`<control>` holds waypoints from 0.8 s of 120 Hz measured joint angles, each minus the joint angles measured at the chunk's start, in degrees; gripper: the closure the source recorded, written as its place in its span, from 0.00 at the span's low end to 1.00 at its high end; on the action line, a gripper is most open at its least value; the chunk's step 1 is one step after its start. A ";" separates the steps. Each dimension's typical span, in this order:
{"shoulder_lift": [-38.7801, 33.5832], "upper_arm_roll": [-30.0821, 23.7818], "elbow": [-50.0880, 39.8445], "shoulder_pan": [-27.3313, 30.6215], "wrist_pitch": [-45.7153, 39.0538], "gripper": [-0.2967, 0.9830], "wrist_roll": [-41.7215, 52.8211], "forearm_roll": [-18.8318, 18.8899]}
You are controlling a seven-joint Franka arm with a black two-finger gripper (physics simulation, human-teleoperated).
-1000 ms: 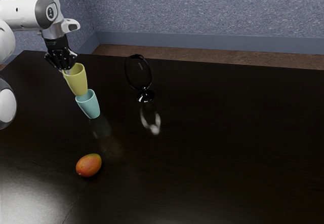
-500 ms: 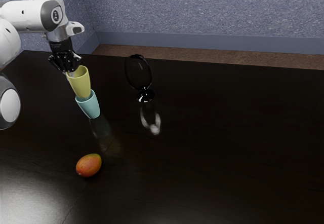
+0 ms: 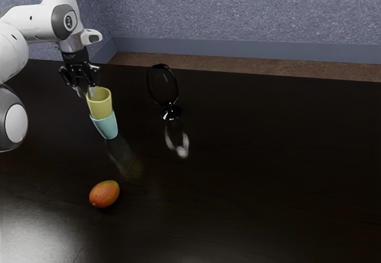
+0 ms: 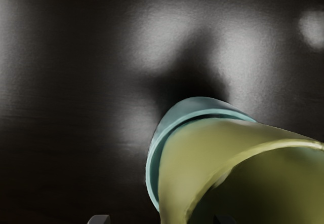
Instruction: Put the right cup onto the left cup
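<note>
In the exterior view my gripper [image 3: 86, 94] stands open at the yellow cup's rim, its fingers spread with one outside the cup. The yellow cup [image 3: 100, 105] has its lower part inside the teal cup [image 3: 106, 125], which rests on the table. From the wrist view, the yellow cup [image 4: 202, 150] sits within the rim of the teal cup [image 4: 195, 105], a narrow gap showing along one side. Two widely separated fingertips of the gripper [image 4: 161, 219] appear there, one against the view of the yellow cup's inside. The cup's base is hidden.
A dark glass-like object [image 3: 163, 85] on a round foot stands beyond the cups, toward the exterior view's right. An orange-red mango [image 3: 105, 194] lies nearer the camera on the black table [image 3: 256, 174].
The yellow cup has shifted toward the exterior view's right and dropped deeper into the teal cup. My hand moved the same way and down, and its fingers have spread apart.
</note>
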State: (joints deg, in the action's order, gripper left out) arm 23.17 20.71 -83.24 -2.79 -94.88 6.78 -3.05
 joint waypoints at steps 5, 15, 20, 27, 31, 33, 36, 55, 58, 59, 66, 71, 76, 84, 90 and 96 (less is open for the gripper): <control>-0.01 0.02 -0.01 0.08 -0.04 0.52 0.03 -0.23; -0.55 0.03 -0.03 0.13 -0.10 0.43 0.08 -0.52; -1.37 0.03 -0.19 0.09 -0.12 0.39 0.10 -0.60; -3.24 -0.03 -0.49 -0.03 -0.02 0.35 0.13 -0.68; -4.60 -0.37 -0.68 -0.04 0.15 0.34 0.14 -0.70; -5.27 -0.67 -0.73 -0.03 0.29 0.33 0.15 -0.70; -6.21 -1.23 -0.79 -0.05 0.53 0.32 0.16 -0.71; -10.97 -5.00 -0.88 -0.15 2.82 0.27 0.15 -0.44; -11.62 -5.52 -0.89 -0.14 3.23 0.27 0.14 -0.39; -11.85 -5.74 -0.89 -0.10 3.37 0.27 0.14 -0.38; -13.18 -7.05 -0.89 -0.12 4.30 0.26 0.11 -0.31; -14.26 -8.04 -0.87 -0.11 4.85 0.25 0.06 -0.28; -15.43 -9.16 -0.86 -0.09 5.33 0.25 -0.02 -0.26; -17.30 -11.22 -0.87 -0.16 6.26 0.24 -0.43 -0.18; -18.72 -12.84 -0.91 -0.16 6.96 0.24 -0.82 -0.11; -19.85 -14.44 -0.95 -0.20 7.68 0.24 -1.36 0.00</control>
State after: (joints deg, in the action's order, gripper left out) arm 3.32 6.26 -84.19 -2.99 -87.19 5.41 -3.05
